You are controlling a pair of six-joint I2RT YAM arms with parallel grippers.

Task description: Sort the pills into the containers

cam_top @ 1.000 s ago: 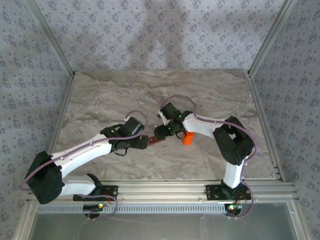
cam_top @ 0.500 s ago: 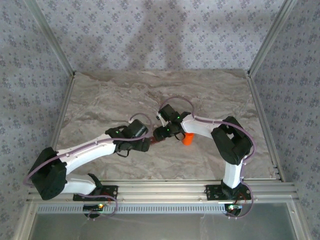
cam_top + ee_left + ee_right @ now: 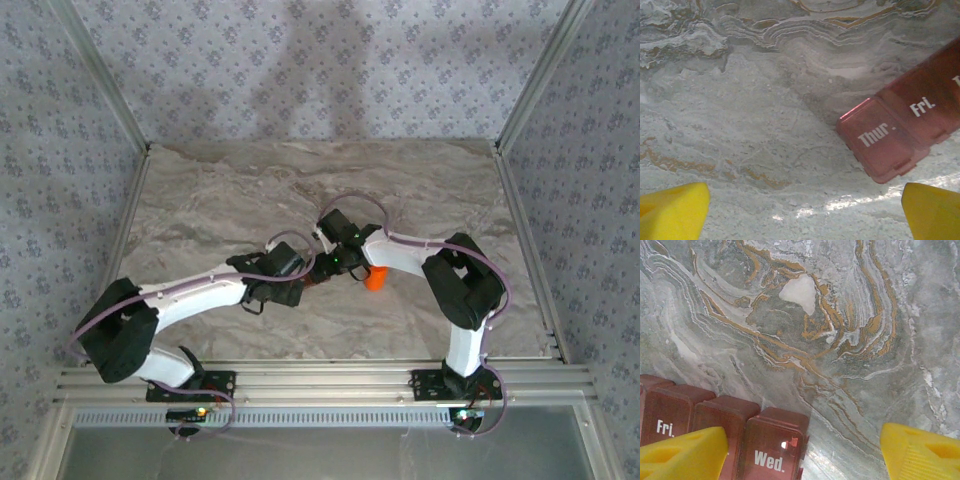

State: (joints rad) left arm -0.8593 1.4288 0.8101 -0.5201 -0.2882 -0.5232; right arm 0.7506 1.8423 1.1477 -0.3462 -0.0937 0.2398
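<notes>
- Left gripper (image 3: 802, 212): jaws stand fully apart, both yellow fingertips low in the wrist view at its two bottom corners. Nothing is held; bare marbled table (image 3: 740, 125) lies between them.
- Containers (image 3: 890, 137): a dark red-brown strip lying flat on the table near its middle, between the two arms' heads. The lids marked "Thur." and "Fri." are down.
- Relative to the left jaws: the strip lies ahead of the fingertips and off toward the right-hand side of that view. Its "Thur." end is clear of both fingers and outside the gap.
- Right gripper (image 3: 800, 452): jaws stand wide apart with nothing clamped.
- Relative to the right jaws: the end cell marked "Wed." sits inside the gap, clear of the finger at the left of that view. That finger overlaps the neighbouring cells; whether it touches them cannot be told. The other finger is well apart from the strip, over bare table.
- Orange bottle (image 3: 375, 278): just beside the right arm's forearm, to the right of both grippers.
</notes>
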